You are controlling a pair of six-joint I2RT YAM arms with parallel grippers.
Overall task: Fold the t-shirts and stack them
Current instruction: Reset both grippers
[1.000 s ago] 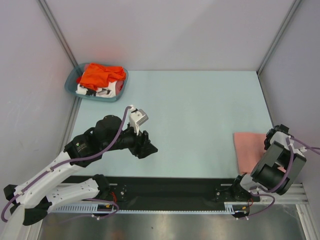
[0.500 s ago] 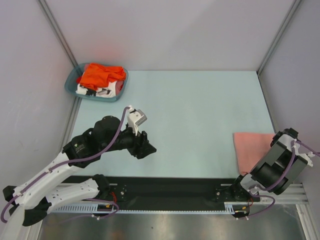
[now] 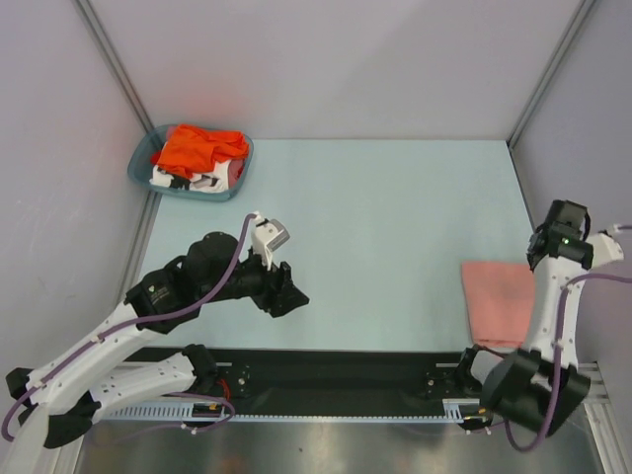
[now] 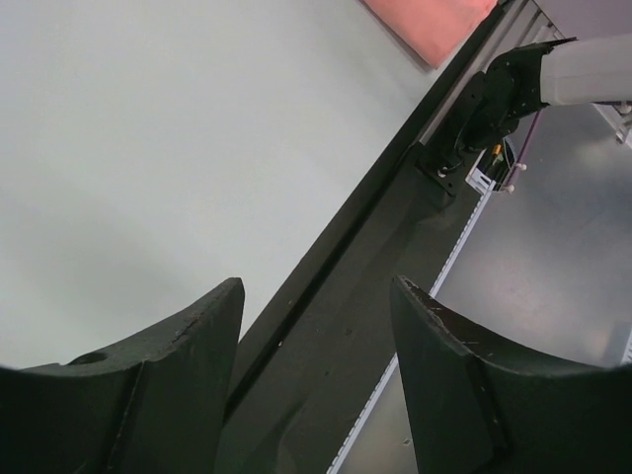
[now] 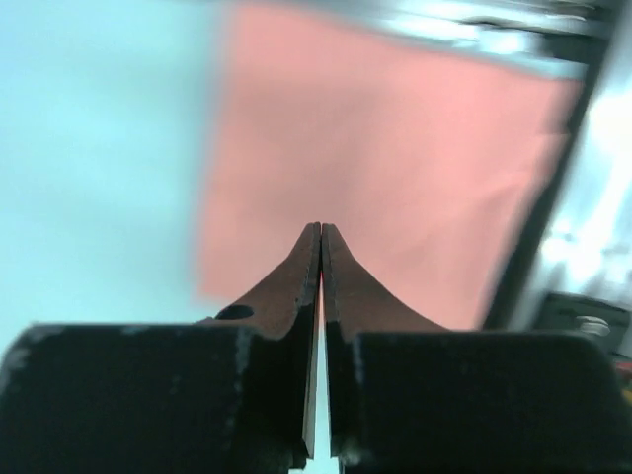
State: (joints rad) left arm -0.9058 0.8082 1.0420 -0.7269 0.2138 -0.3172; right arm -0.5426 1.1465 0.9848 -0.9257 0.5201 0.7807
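Observation:
A folded salmon-pink t-shirt (image 3: 497, 301) lies flat at the table's right edge and fills the right wrist view (image 5: 395, 148). My right gripper (image 5: 321, 229) hangs above it, shut, with nothing between its fingers. In the top view the right gripper (image 3: 555, 237) stands raised over the shirt's far right side. An orange t-shirt (image 3: 197, 148) and a white t-shirt with black print (image 3: 193, 181) lie crumpled in the basket at the back left. My left gripper (image 3: 284, 293) hovers open and empty over the near left of the table, its fingers (image 4: 178, 365) wide apart.
The teal basket (image 3: 244, 163) sits in the back left corner against the wall. A black rail (image 3: 336, 380) runs along the near edge, also seen under the left gripper (image 4: 336, 286). Grey walls close in the table on three sides.
The right arm has risen from its low folded pose and now stands upright over the pink shirt. The left arm has barely shifted, its jaws slightly wider.

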